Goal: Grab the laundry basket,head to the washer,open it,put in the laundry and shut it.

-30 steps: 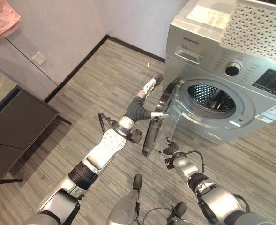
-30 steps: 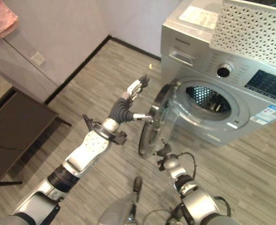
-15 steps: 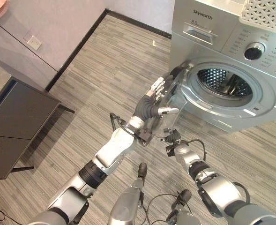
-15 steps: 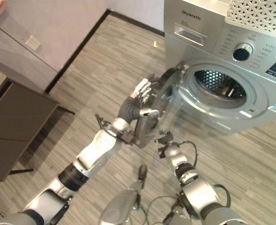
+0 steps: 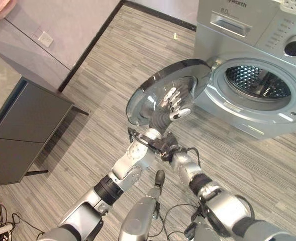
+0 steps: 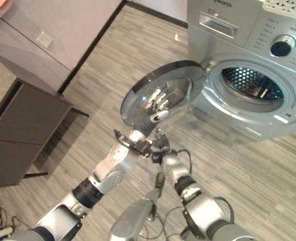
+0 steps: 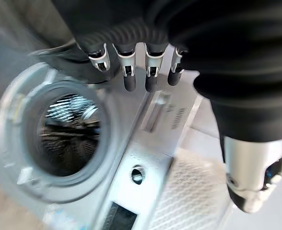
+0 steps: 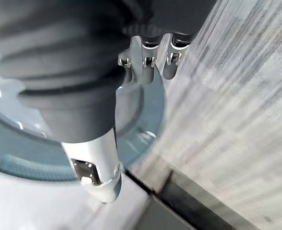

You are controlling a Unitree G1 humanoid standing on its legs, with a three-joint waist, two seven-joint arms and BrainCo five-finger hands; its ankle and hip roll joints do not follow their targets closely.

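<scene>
The silver washer (image 5: 248, 30) stands at the upper right, its round door (image 5: 153, 93) swung wide to the left and the drum opening (image 5: 261, 83) uncovered. My left hand (image 5: 170, 103) is open, its straight fingers flat against the door's inner face. My right hand (image 6: 160, 145) hangs low below the door behind the left wrist, relaxed and holding nothing. On top of the washer sits the white perforated laundry basket (image 7: 188, 191), a corner of which also reaches the basket (image 6: 288, 3) point at the upper edge.
A dark low cabinet (image 5: 22, 130) stands at the left against the grey wall (image 5: 62, 20). Grey wood-pattern floor (image 5: 112, 65) lies open between the cabinet and the washer.
The door has swung from half open to wide open, with my left hand moving left along it. The camera has tilted down toward the floor.
</scene>
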